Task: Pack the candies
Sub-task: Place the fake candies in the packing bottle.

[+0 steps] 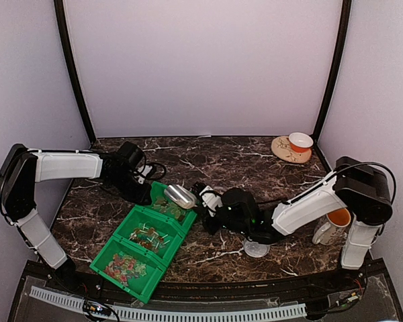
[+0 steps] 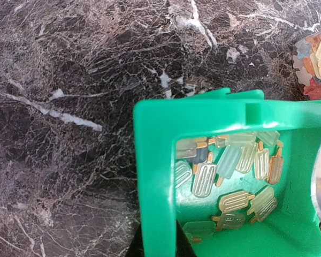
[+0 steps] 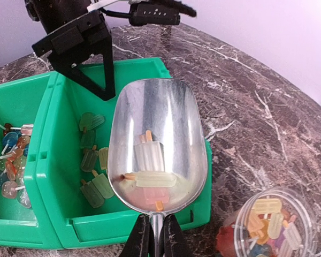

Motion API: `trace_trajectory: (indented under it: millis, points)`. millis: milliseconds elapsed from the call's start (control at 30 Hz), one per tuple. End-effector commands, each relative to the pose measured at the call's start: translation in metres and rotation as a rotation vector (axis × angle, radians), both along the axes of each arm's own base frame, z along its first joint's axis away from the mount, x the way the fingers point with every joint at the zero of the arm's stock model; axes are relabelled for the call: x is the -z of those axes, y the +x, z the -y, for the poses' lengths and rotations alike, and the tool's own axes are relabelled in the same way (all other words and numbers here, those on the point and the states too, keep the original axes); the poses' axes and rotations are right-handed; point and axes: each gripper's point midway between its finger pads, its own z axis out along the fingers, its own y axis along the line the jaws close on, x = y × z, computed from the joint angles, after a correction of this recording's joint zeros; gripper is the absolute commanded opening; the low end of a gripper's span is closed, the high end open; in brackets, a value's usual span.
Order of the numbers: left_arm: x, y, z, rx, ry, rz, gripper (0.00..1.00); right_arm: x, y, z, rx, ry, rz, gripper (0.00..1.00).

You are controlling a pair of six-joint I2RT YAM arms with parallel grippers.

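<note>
The candies are small popsicle shapes. Pale green and yellowish ones point(image 2: 230, 171) lie in the far green bin point(image 1: 162, 194). My left gripper point(image 2: 158, 242) is shut on that bin's wall, one finger inside and one outside; it shows as well in the top view point(image 1: 146, 190). My right gripper point(image 3: 156, 238) is shut on the handle of a metal scoop point(image 3: 158, 134), which hovers over the same bin. A few pale candies point(image 3: 152, 163) rest in the scoop. More mixed-colour candies fill a clear round jar point(image 3: 273, 225) to the right.
Two more green bins point(image 1: 131, 258) run toward the near left, holding colourful sweets point(image 1: 124, 266). The jar point(image 1: 256, 249) stands on the marble beside my right arm. A mug point(image 1: 332, 225) is at the right, and a plate with a small bowl point(image 1: 292, 147) at the far right.
</note>
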Motion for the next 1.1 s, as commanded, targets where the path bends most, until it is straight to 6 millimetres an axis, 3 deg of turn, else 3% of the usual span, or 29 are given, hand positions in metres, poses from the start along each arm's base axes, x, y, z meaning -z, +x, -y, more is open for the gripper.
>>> trace_trajectory:
  millis: [0, 167, 267, 300, 500, 833, 1067]
  points:
    - [-0.029, 0.006, 0.006, 0.007, -0.058, 0.053, 0.0, -0.039, 0.018, 0.014, 0.076, 0.053, 0.105, 0.0]
    - [-0.029, 0.006, 0.006, 0.007, -0.056, 0.056, 0.0, -0.058, 0.018, 0.034, 0.112, 0.021, 0.149, 0.0]
    - [-0.028, 0.006, 0.005, 0.002, -0.054, 0.054, 0.0, -0.061, 0.017, 0.05, 0.14, -0.033, 0.155, 0.0]
    - [-0.028, 0.006, 0.004, 0.0, -0.052, 0.053, 0.0, -0.071, 0.015, 0.057, 0.15, -0.031, 0.163, 0.0]
    - [-0.028, 0.007, 0.003, -0.003, -0.049, 0.057, 0.0, -0.088, 0.011, 0.092, 0.209, -0.134, 0.162, 0.0]
    - [-0.029, 0.007, 0.003, -0.006, -0.046, 0.06, 0.0, -0.082, 0.005, 0.14, 0.307, -0.372, 0.072, 0.0]
    - [-0.029, 0.008, 0.002, -0.009, -0.046, 0.059, 0.0, -0.069, 0.0, 0.152, 0.305, -0.541, -0.002, 0.0]
